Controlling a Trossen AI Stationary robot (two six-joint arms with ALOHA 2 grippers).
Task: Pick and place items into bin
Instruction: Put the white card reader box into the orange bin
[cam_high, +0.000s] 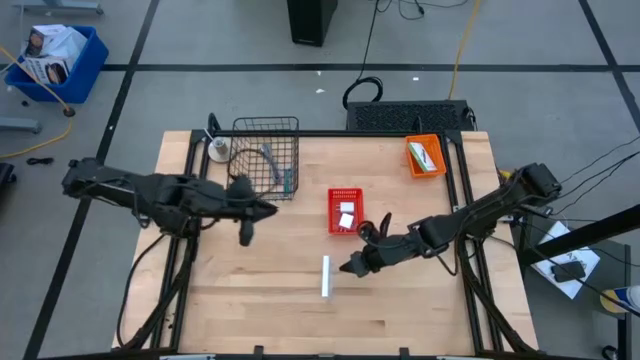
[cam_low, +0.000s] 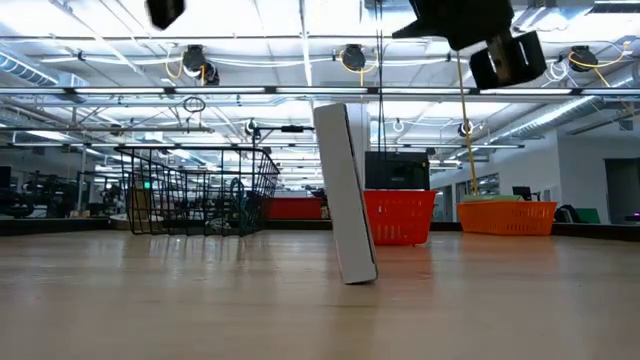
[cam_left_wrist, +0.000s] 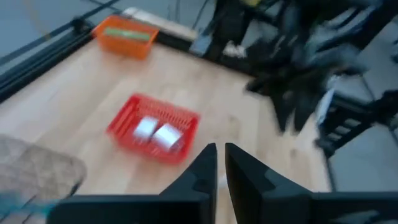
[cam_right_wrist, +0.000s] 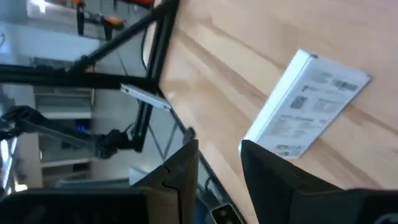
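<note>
A flat white printed packet (cam_high: 326, 277) stands on its long edge on the bare wood at the table's middle near side, and also shows in the low view (cam_low: 345, 190) and the right wrist view (cam_right_wrist: 311, 102). My right gripper (cam_high: 346, 268) hovers just to its right, open and empty, with the packet beyond its fingertips (cam_right_wrist: 219, 149). My left gripper (cam_high: 272, 210) hangs above the table left of the small red bin (cam_high: 346, 192), its fingers almost together and empty (cam_left_wrist: 221, 155). Two white blocks (cam_left_wrist: 158, 132) lie in the red bin (cam_left_wrist: 163, 107).
A black wire basket (cam_high: 265, 128) at the far left holds a grey metal tool (cam_high: 268, 158) and a teal stick (cam_high: 288, 182). An orange bin (cam_high: 412, 168) with a packet (cam_high: 425, 155) sits far right. Bare wood lies along the near edge.
</note>
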